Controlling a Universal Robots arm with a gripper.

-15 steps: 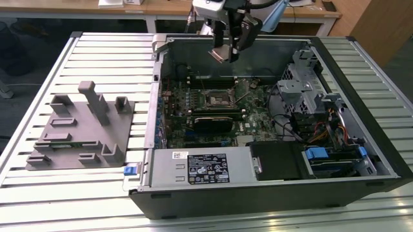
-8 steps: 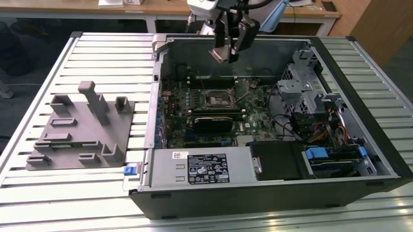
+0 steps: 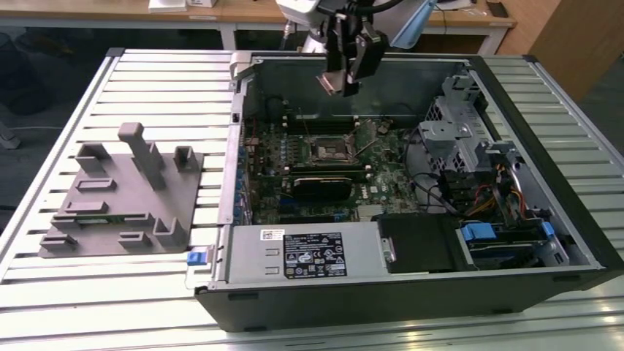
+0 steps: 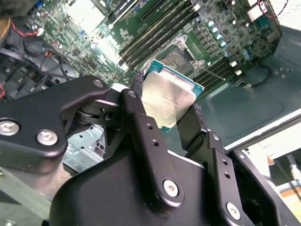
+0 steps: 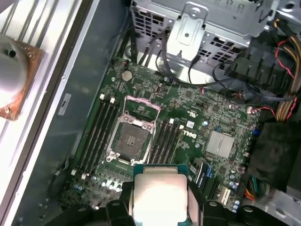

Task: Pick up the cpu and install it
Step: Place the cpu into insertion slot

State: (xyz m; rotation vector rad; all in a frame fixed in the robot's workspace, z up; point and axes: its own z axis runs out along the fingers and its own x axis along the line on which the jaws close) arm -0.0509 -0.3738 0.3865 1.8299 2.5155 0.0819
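In the exterior view, a grey holder [image 3: 122, 194] lies at frame left, with the open computer case [image 3: 410, 292] to its right. At upper centre the gripper [image 3: 343, 86] hangs over the case. Its fingers [image 4: 141, 117] pinch the cpu [image 4: 168, 101] by two edges. The first wrist view shows the open socket [image 5: 131, 139] beneath.

Arm [image 3: 297, 11]: one, coming down from above. Gripper [image 3: 343, 85]: black, two-fingered, pointing downward, hanging in the air. Fingers [image 4: 143, 127]: pressed against opposite edges of the cpu [image 4: 168, 98], gripping it between them, silvery top towards the wrist.
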